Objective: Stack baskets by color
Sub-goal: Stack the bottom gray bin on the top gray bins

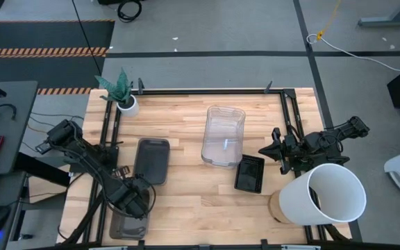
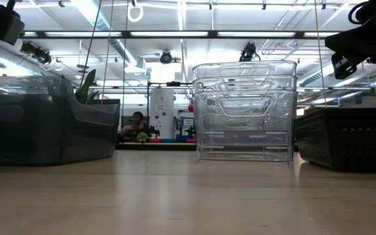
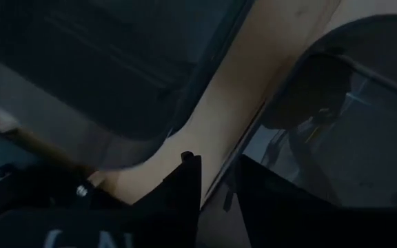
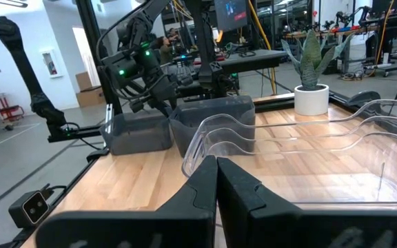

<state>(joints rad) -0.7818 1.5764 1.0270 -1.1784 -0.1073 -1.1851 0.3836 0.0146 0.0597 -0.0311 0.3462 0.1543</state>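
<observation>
Two smoky grey baskets stand at the table's left. One is mid-table. The other is at the near edge, and my left gripper points down over its far end, part open around its wall. A nested stack of clear baskets stands on its base at the centre. A black perforated basket lies right of the stack. My right gripper is shut and level, waiting right of the clear stack and touching nothing. My left gripper straddles the rim of the near smoky basket's wall, close to a rounded corner. One finger is inside the basket and one is outside. The fingers come from above, pointing down. In the low view the basket seems to rest on the table.
A big white bucket stands upright at the near right, beside my right arm. A small white plant pot stands at the far left corner. Bare wood runs along the near edge between the left basket and the bucket.
</observation>
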